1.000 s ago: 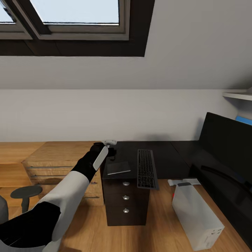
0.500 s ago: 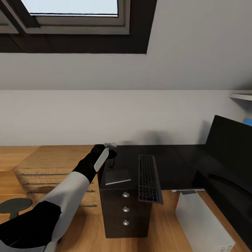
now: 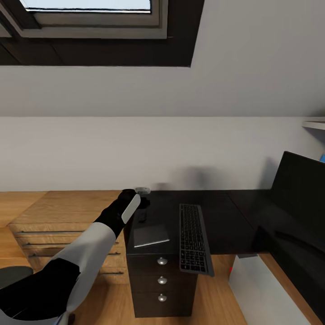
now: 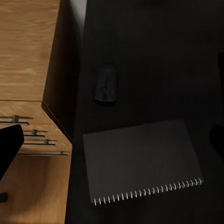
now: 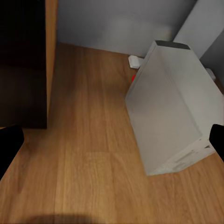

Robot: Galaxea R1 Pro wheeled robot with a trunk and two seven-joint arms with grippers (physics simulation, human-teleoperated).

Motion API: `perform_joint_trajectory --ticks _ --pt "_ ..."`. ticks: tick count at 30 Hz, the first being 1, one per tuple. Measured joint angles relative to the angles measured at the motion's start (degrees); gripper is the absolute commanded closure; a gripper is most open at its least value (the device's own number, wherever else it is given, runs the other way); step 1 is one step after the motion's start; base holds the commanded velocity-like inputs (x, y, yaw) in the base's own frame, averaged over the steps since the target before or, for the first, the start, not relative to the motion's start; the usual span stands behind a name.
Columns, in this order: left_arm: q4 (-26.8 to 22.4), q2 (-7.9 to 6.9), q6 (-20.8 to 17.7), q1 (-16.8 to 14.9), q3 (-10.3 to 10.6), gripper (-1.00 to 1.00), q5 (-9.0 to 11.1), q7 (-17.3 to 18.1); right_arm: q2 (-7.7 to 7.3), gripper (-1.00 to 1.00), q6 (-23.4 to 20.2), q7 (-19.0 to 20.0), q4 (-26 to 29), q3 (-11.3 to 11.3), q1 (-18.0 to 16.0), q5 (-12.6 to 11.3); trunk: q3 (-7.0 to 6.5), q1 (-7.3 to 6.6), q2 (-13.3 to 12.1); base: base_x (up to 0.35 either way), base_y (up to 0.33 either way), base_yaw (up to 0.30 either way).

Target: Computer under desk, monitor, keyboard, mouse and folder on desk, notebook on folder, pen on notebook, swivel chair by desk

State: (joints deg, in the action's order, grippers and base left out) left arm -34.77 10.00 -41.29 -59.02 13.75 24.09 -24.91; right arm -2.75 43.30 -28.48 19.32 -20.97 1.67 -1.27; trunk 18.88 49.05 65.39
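A dark desk (image 3: 216,212) carries a black keyboard (image 3: 194,237), a spiral notebook (image 3: 151,235) and a small black mouse (image 3: 142,216) at its left end. The black monitor (image 3: 300,198) stands at the right. My left gripper (image 3: 141,195) hangs open over the desk's left end, above the mouse (image 4: 106,84) and the notebook (image 4: 142,161), touching neither. The white computer (image 3: 266,293) stands on the floor right of the drawer unit. My right gripper (image 5: 112,144) is open over the wooden floor next to the computer (image 5: 170,121).
A wooden dresser (image 3: 58,216) stands against the desk's left side. The desk's drawer unit (image 3: 160,280) faces me. Part of the swivel chair (image 3: 13,273) shows at the lower left. A small red and white item (image 5: 134,70) lies behind the computer. A sloped ceiling with a window is above.
The whole view has shifted: the desk sits lower and larger in the picture and the chair has slid toward the left edge. My left arm keeps its place over the desk's left end.
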Motion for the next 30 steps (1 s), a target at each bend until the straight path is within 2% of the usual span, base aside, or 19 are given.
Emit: perform_joint_trajectory --ticks 15,30 --pt "0.26 0.00 -0.07 0.00 0.14 -1.00 -0.04 -0.03 0.22 -1.00 0.07 0.05 0.05 -0.12 0.01 -0.06 0.00 0.01 0.00 0.147 -0.162 0.000" --pt "-0.13 0.00 -0.18 0.02 -0.01 -1.00 -0.22 -0.21 0.54 -1.00 0.09 0.13 -0.02 -0.19 0.02 0.95 0.00 0.01 0.00 0.081 -0.049 0.000"
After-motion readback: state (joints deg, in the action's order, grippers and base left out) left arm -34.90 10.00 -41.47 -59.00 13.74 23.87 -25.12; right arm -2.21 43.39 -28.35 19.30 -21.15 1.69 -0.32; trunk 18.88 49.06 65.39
